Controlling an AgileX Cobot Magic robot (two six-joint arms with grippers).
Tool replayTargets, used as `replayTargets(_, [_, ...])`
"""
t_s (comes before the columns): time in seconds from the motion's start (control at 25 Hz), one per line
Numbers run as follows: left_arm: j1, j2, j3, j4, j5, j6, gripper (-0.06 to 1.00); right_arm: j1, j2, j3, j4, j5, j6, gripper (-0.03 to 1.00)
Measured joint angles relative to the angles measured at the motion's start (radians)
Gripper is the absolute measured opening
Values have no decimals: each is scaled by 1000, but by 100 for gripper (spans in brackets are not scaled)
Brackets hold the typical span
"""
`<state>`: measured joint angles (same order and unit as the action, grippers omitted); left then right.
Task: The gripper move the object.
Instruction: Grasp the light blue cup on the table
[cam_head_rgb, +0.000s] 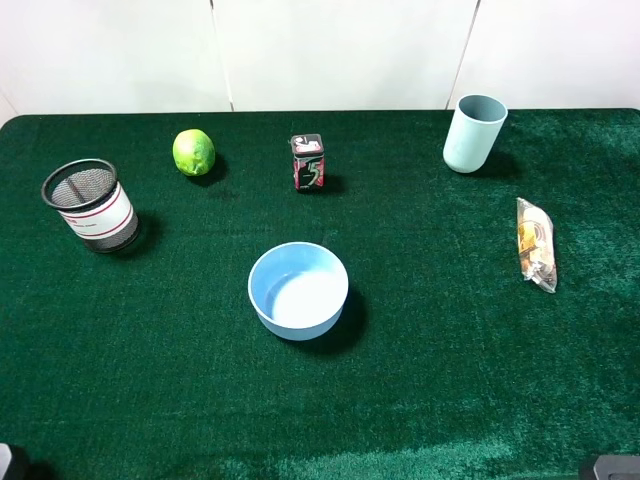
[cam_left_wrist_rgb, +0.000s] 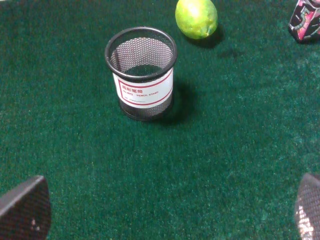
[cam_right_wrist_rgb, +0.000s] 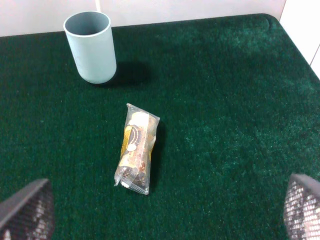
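Note:
The tall pale blue-green cup (cam_head_rgb: 474, 133) stands upright at the far right of the green mat; it also shows in the right wrist view (cam_right_wrist_rgb: 91, 47). My right gripper (cam_right_wrist_rgb: 162, 210) is open and empty, its fingers (cam_right_wrist_rgb: 25, 210) wide apart, well short of the cup, with a snack packet between them. My left gripper (cam_left_wrist_rgb: 167, 210) is open and empty, its fingers (cam_left_wrist_rgb: 25, 210) wide apart, facing the black mesh cup. In the exterior view only a dark bit of each arm shows at the bottom corners, left (cam_head_rgb: 8, 462) and right (cam_head_rgb: 612, 468).
A black mesh cup (cam_head_rgb: 90, 205) (cam_left_wrist_rgb: 141, 72) stands at the left, with a lime (cam_head_rgb: 193, 152) (cam_left_wrist_rgb: 196, 17) behind it. A small gum box (cam_head_rgb: 307, 162) stands at the back middle. A light blue bowl (cam_head_rgb: 298, 290) sits at the centre. A snack packet (cam_head_rgb: 535, 243) (cam_right_wrist_rgb: 136, 148) lies at the right.

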<state>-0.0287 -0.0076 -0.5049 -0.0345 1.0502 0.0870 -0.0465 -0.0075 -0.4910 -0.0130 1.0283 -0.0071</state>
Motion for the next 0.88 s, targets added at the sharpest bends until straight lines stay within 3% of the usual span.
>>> replayTargets(0.64, [0, 0, 0, 0, 0, 0, 99, 0, 6, -8, 0, 0, 0, 69])
replayTargets(0.88, [0, 0, 0, 0, 0, 0, 99, 0, 190, -112, 0, -2, 0, 69])
